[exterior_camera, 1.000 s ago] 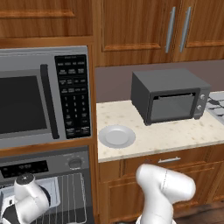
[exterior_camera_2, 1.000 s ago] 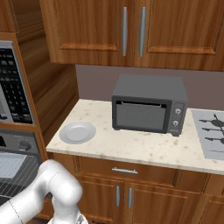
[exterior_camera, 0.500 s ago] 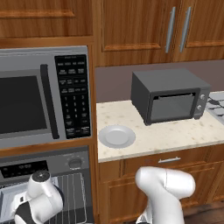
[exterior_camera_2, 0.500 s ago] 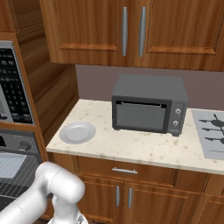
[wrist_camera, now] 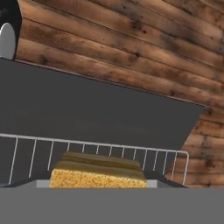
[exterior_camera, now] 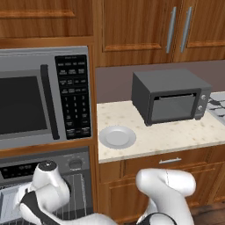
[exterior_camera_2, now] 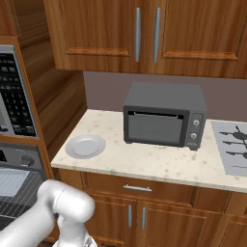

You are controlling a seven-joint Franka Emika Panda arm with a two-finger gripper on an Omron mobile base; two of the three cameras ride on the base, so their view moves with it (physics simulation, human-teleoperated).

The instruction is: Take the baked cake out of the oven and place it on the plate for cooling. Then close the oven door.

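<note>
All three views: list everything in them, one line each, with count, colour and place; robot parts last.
cake: 1, golden-brown, at the bottom of the hand view, in front of a wire rack
rack: 1, pale wire, behind the cake
oven door: 1, dark, open beyond the rack
oven: 1, grey, under the microwave
microwave: 1, grey, above the oven
plate: 1, pale grey, bare, on the counter
counter: 1, beige speckled
toaster oven: 1, dark grey, on the counter
hob: 1, grey, counter's right end
arm: 1, white, reaching to the oven

One plate (exterior_camera: 117, 137), one cake (wrist_camera: 98, 173), one oven (exterior_camera: 66, 189), one microwave (exterior_camera: 44, 96), one toaster oven (exterior_camera: 170, 96), two upper cabinet handles (exterior_camera: 171, 30), one drawer handle (exterior_camera: 170, 161).
</note>
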